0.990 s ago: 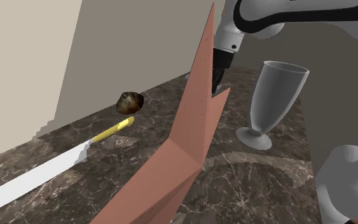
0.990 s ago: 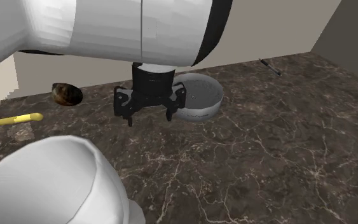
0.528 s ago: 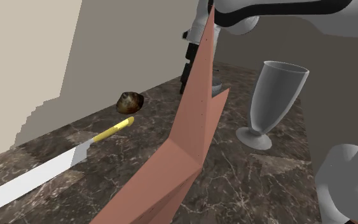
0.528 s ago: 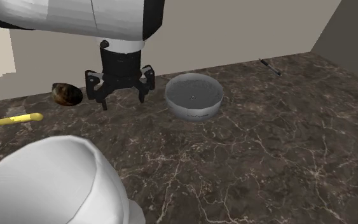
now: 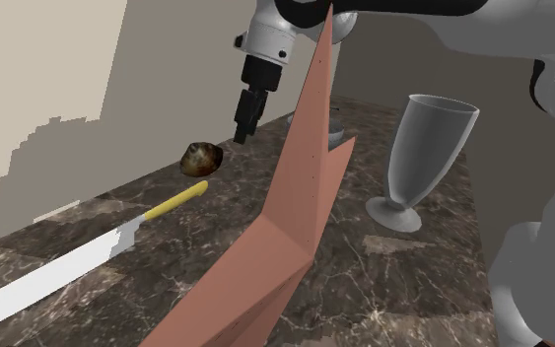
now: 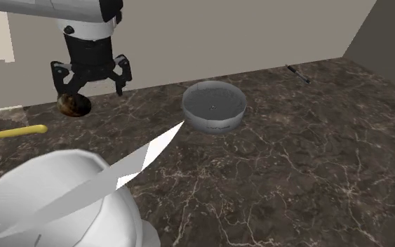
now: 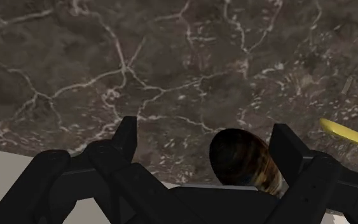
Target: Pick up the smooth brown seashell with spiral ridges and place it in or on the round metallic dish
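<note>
The brown seashell point(image 6: 73, 105) lies on the dark marble top near the wall, also seen as seashell point(image 5: 202, 158). My black gripper point(image 6: 90, 88) hangs open just above it, a little toward the dish side. In the wrist view the seashell point(image 7: 247, 159) sits below the open gripper point(image 7: 206, 143), close to one finger point(image 7: 285, 149) and untouched. In the shoulder view the gripper point(image 5: 242, 128) hovers above and just behind the shell. The round grey dish point(image 6: 214, 107) stands empty on the second exterior view's right of the gripper.
A knife with a yellow handle point(image 5: 174, 202) and white blade point(image 5: 58, 266) lies near the shell. A tall goblet point(image 5: 423, 158) stands by the stand. A salmon angular shape point(image 5: 295, 217) cuts across the shoulder view. A dark pen-like thing point(image 6: 297, 73) lies far back.
The gripper has travelled from beside the dish to the second exterior view's left and now hangs over the shell. It stays open. Shell and dish have not moved.
</note>
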You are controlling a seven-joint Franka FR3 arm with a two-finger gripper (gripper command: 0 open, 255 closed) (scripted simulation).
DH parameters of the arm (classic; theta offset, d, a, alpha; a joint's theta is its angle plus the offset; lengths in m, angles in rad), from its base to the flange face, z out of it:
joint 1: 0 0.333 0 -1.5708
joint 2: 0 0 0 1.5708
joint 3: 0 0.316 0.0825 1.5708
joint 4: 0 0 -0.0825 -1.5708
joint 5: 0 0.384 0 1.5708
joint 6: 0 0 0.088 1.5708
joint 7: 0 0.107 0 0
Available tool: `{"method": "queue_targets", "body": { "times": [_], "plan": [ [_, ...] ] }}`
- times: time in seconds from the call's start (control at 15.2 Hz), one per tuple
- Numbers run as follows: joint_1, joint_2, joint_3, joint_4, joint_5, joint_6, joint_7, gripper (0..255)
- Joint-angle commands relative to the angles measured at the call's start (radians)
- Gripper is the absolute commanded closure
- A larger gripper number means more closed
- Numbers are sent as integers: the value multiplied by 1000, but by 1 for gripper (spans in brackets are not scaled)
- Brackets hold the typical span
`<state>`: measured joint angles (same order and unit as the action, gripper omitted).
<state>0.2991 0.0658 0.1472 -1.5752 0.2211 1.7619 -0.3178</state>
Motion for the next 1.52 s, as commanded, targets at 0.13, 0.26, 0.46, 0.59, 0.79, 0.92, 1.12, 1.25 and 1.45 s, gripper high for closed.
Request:
{"method": "queue_targets", "body": {
  "times": [0.13,0.26,0.46,0.59,0.79,0.92,1.12,1.25,1.45],
  "plan": [
    [38,118,35,164,-13,-25,-16,0],
    [61,181,52,258,-24,-46,-20,0],
    [68,187,55,241,-25,-21,-22,0],
    [70,186,56,214,-25,6,-23,0],
    [75,187,59,168,-25,53,-25,0],
    [75,187,59,168,-25,53,-25,0],
    [75,187,59,168,-25,53,-25,0],
    [75,187,59,168,-25,53,-25,0],
    [75,187,59,168,-25,53,-25,255]
  ]
}}
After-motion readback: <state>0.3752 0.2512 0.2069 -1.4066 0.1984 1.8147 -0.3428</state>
